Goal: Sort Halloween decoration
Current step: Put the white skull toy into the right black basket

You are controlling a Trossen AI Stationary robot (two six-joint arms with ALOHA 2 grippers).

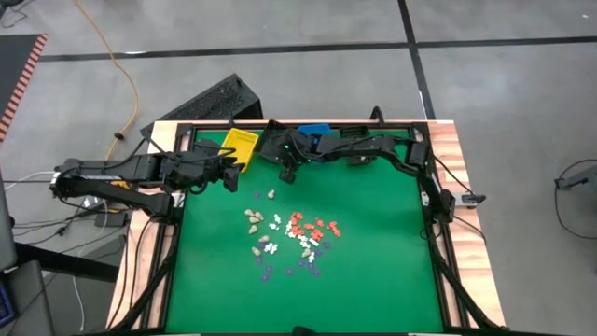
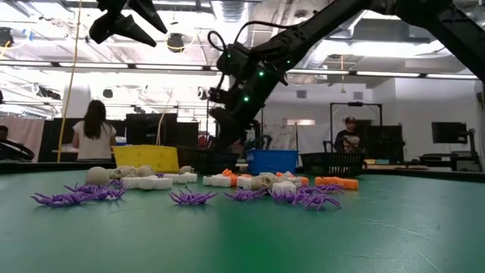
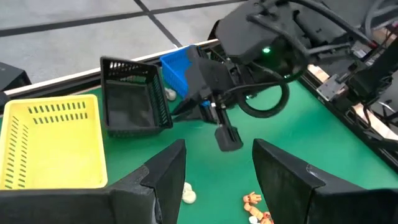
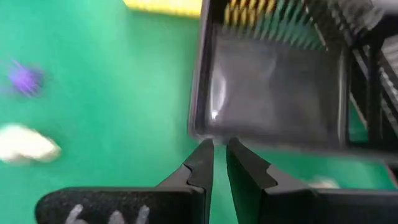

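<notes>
Bench (image 1: pixel 373 280): green top, wood edge. Decorations (image 1: pixel 291 237) lie scattered mid-bench, white, cream, orange-red and purple pieces close together. Yellow bin (image 1: pixel 240 145) at far edge; black bin (image 3: pixel 134 96) just beside it; blue bin (image 1: pixel 315 132) beyond the black one.

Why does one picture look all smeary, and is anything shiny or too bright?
The right wrist view is smeared: the black bin, a purple piece and a cream piece are soft, while the right gripper stays fairly crisp. The low view has bright ceiling lights behind the dark arms, and the near purple spiders look a bit soft. The high view is evenly lit.
</notes>
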